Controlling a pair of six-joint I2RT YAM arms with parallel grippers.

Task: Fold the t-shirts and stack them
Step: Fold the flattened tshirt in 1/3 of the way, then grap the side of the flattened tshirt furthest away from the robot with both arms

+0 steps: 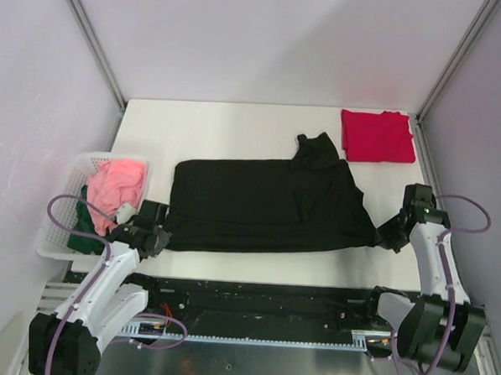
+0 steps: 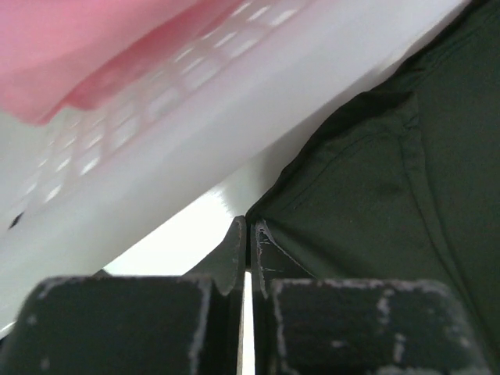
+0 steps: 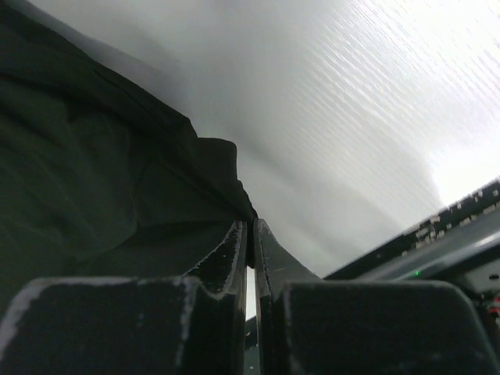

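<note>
White arms [image 1: 103, 282] — black joints [image 1: 422, 321], purple cables [image 1: 58, 209], seemingly scuffed fingers [image 2: 226, 262].

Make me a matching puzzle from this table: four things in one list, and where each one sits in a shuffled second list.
1. black t-shirt
2. red t-shirt
3. pink garment
4. white basket

A. heaped in the basket
B. at the left edge of the table
C. spread across the middle
D. folded at the far right corner

Pairs: 1-C, 2-D, 3-A, 4-B.

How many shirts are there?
4: black shirt spread mid-table, red shirt folded far right, pink shirt and green shirt in the basket. More may hide underneath.
</note>
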